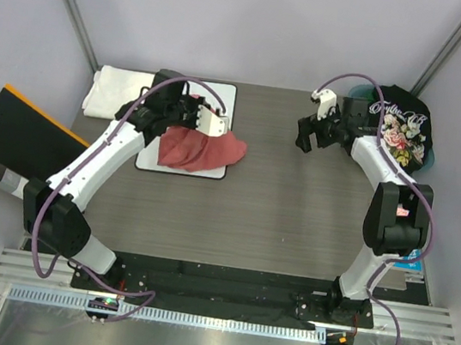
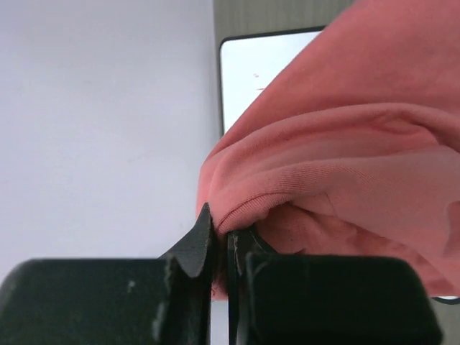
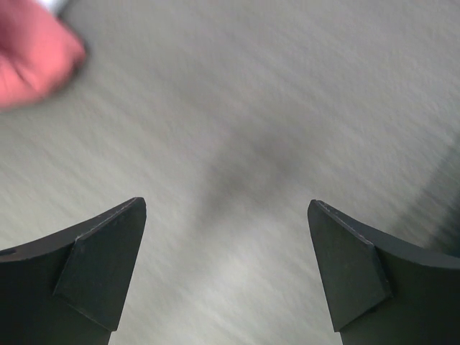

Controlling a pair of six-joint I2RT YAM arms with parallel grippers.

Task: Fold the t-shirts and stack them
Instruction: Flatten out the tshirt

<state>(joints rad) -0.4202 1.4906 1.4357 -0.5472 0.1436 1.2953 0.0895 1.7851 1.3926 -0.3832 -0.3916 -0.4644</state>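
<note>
Top external shows us our left gripper point(image 1: 213, 123) pinching the red shirt point(image 1: 203, 151), which lies bunched over the whiteboard point(image 1: 152, 162) left of centre. Our right gripper point(image 1: 309, 137) hovers with jaws spread above the table point(image 1: 293, 217). We see the black shirt point(image 1: 403, 133) at the far right corner and the white shirt point(image 1: 117, 90) folded at far left.

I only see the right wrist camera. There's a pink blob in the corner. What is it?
Observer: That's the red shirt, pinched in the left gripper.
Operator: Where's the next shirt?
Observer: The black shirt is bunched at the far right corner of the table.
Operator: Any more?
Observer: A white shirt lies folded at the far left corner.
</note>
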